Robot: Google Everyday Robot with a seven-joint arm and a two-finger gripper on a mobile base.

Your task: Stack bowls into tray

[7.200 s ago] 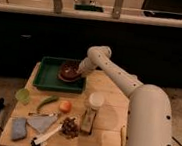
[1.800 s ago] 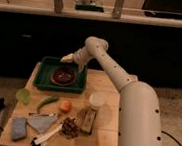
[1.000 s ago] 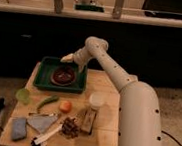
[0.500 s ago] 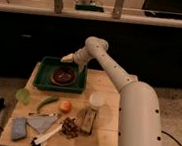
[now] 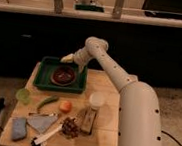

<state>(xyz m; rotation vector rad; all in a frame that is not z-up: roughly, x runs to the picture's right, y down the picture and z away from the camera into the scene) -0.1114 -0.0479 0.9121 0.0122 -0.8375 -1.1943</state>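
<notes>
The green tray (image 5: 44, 74) sits at the back left of the wooden table. A dark maroon bowl (image 5: 63, 75) lies inside it, toward the right. My gripper (image 5: 67, 59) hovers above the tray's back edge, just up and behind the bowl, apart from it. The white arm (image 5: 110, 65) reaches in from the right.
On the table in front of the tray: a small green cup (image 5: 23, 95), a green pepper (image 5: 47, 102), an orange fruit (image 5: 65, 106), a white cup (image 5: 97, 100), a brown box (image 5: 88, 120), a brown cluster (image 5: 69, 127), a blue-grey sponge (image 5: 18, 127), a cloth (image 5: 41, 122).
Seven seconds ago the gripper was down at the bowl in the tray; it then rose and shifted left. Over the last second nothing has visibly moved.
</notes>
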